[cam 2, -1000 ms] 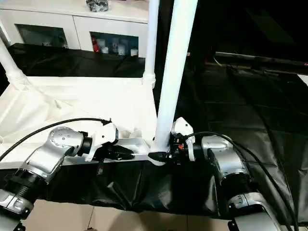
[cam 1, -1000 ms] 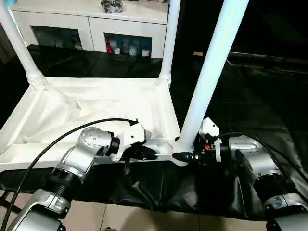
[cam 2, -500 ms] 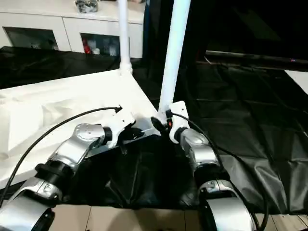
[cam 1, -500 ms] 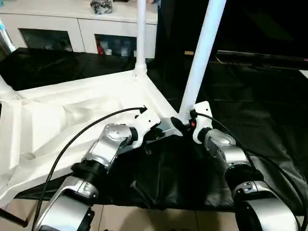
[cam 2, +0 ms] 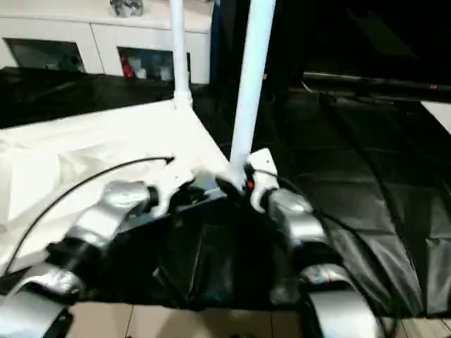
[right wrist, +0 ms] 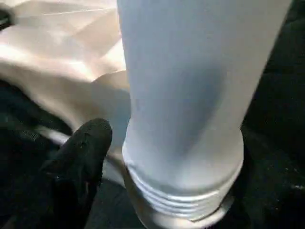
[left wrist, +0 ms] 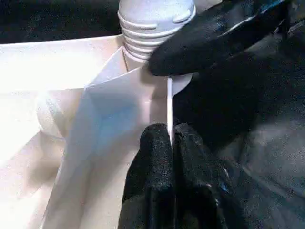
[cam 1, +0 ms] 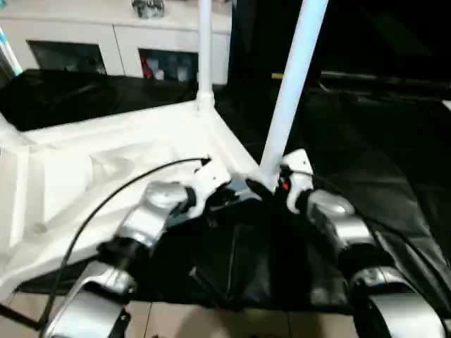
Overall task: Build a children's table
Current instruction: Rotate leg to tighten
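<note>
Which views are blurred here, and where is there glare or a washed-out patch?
Both eye views are smeared by motion, worst over the silver forearms; the tabletop glares nearly featureless there. Left wrist view is sharp on the left gripper pinching the rim, washed out further along. Right wrist view shows the leg soft, very close.

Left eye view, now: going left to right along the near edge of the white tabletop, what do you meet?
Left gripper pinching the tabletop rim → near-corner leg → right gripper at that leg's base.
</note>
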### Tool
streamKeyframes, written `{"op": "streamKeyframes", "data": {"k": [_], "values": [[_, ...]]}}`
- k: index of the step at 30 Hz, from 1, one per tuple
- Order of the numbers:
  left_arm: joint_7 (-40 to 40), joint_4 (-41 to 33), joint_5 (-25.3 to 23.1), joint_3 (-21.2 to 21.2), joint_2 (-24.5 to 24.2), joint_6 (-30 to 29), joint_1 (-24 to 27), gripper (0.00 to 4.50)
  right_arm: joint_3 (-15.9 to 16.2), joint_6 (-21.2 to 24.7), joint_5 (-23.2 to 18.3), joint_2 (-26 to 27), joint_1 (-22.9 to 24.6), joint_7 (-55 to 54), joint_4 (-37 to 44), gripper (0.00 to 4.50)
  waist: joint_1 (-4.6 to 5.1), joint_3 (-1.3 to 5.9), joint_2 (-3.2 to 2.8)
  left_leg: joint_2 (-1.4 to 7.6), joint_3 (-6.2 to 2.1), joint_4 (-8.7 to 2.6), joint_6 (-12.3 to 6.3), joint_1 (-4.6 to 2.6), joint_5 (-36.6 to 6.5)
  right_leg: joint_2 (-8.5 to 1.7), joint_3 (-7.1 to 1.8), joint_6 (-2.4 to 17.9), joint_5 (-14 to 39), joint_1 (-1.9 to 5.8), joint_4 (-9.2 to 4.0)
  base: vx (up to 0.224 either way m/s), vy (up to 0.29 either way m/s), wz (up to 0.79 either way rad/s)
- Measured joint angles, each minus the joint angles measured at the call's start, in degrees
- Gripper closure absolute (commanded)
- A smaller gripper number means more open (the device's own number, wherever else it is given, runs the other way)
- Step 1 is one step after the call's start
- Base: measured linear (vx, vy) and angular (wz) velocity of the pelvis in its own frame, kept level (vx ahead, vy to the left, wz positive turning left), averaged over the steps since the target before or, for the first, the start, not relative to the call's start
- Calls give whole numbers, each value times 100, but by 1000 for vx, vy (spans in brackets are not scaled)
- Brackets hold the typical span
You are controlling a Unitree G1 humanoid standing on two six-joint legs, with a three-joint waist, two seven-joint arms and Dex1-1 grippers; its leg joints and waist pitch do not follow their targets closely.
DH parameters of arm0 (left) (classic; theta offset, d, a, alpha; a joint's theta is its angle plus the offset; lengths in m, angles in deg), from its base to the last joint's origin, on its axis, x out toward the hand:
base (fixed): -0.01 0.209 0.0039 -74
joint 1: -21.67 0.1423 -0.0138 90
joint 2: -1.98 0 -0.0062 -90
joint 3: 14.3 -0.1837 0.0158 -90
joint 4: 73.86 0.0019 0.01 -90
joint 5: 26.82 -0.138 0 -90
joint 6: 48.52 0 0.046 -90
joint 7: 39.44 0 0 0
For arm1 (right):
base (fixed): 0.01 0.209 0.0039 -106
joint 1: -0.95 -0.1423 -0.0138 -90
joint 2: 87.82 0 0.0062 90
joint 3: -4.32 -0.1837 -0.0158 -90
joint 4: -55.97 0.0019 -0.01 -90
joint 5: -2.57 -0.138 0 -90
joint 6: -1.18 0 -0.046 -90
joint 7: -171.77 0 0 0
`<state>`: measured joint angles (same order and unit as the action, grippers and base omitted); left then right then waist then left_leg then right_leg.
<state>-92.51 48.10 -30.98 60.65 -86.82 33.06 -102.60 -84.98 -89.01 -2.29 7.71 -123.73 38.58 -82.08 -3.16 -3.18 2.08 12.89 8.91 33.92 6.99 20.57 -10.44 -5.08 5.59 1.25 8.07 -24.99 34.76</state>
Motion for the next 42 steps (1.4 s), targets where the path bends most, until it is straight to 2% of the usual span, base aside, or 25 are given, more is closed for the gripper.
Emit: {"op": "streamKeyframes", "data": {"k": [4, 10, 12, 16, 18, 20, 23, 27, 30, 33, 35, 36, 41, 42], "values": [[-520, -139, 87, -25, -199, 131, 129, 450, 217, 206, -85, -405, 175, 1068, 348, 53, -34, -1, -1, 0, 0, 2, 0, -5, 0, -1, -1, -1, 0, 8, 0, 0, 0, 0], [-980, -382, 217, -129, -366, 154, 271, 450, 447, 389, -149, -628, 248, 1809, 625, 53, -60, 0, 2, -1, 1, 3, 0, -3, 0, -5, -2, -1, 1, 10, 0, 0, 0, 0], [-1139, -479, 249, -163, -449, 140, 308, 450, 545, 436, -149, -667, 248, 2017, 684, 78, -59, 1, 2, 0, 1, 3, 0, -3, 0, -4, -2, -2, 1, 10, 0, 0, 0, 0], [-1324, -551, 270, -167, -524, 140, 344, 450, 599, 489, -146, -727, 284, 2174, 781, 96, -62, 3, 11, 0, 3, 3, 0, -2, 0, -5, -3, -5, 3, 9, 0, 0, 0, 0], [-1379, -555, 274, -166, -539, 140, 344, 450, 619, 530, -142, -748, 314, 2215, 862, 127, -62, 3, 11, -1, 3, 3, 0, -1, 0, -5, -3, -6, 4, 9, 0, 0, 0, 0], [-1448, -583, 283, -166, -573, 142, 360, 450, 648, 577, -136, -769, 332, 2227, 922, 129, -60, 3, 11, 0, 3, 3, 0, -2, 0, -5, -3, -6, 4, 9, 0, 0, 0, 0], [-1485, -590, 305, -167, -602, 144, 370, 450, 665, 606, -133, -767, 355, 2236, 973, 164, -54, 4, 16, 0, 4, 3, 0, -3, 0, -5, -4, -7, 5, 9, 0, 0, 0, 0], [-1460, -591, 308, -167, -607, 142, 372, 450, 662, 620, -128, -748, 360, 2206, 978, 172, -53, 5, 22, 0, 4, 3, 0, -3, 0, -5, -3, -8, 5, 9, 0, 0, 0, 0], [-1258, -580, 280, -144, -593, 108, 377, 450, 619, 622, -99, -616, 357, 1814, 952, 174, -39, 6, 36, 0, 4, 3, 1, -7, 1, -5, -3, -8, 5, 9, 3, 0, 0, 0], [-660, -426, 132, 3, -386, -15, 324, 450, 315, 625, -15, -155, 207, 652, 591, 175, 43, 14, 52, -1, 6, 9, 3, -23, 2, -4, -5, -8, 5, 11, 7, 0, 0, 0], [-43, -101, -49, 65, -47, -156, 101, 450, -38, 706, -20, 259, -58, -520, 181, 176, 105, 14, 54, -3, 6, 22, 3, -26, 2, -5, -4, -8, 5, 10, 2, 0, 0, 0], [106, -40, -82, 63, 39, -202, 36, 450, -77, 738, -12, 317, -146, -803, 110, 176, 117, 13, 53, -3, 6, 26, 3, -25, 2, -5, -4, -9, 5, 5, -1, 0, 0, 0], [551, 244, -188, 64, 275, -236, -150, 450, -217, 676, -7, 552, -326, -1653, -165, 176, 115, 15, 51, -3, 5, 23, 3, -15, 2, -5, -2, -9, 5, 13, -12, 0, 0, 0], [624, 307, -199, 63, 317, -235, -193, 450, -242, 638, 2, 577, -371, -1785, -219, 120, 115, 15, 50, -4, 5, 23, 3, -14, 2, -5, -1, -9, 5, 11, -16, 0, 0, 0]]}}
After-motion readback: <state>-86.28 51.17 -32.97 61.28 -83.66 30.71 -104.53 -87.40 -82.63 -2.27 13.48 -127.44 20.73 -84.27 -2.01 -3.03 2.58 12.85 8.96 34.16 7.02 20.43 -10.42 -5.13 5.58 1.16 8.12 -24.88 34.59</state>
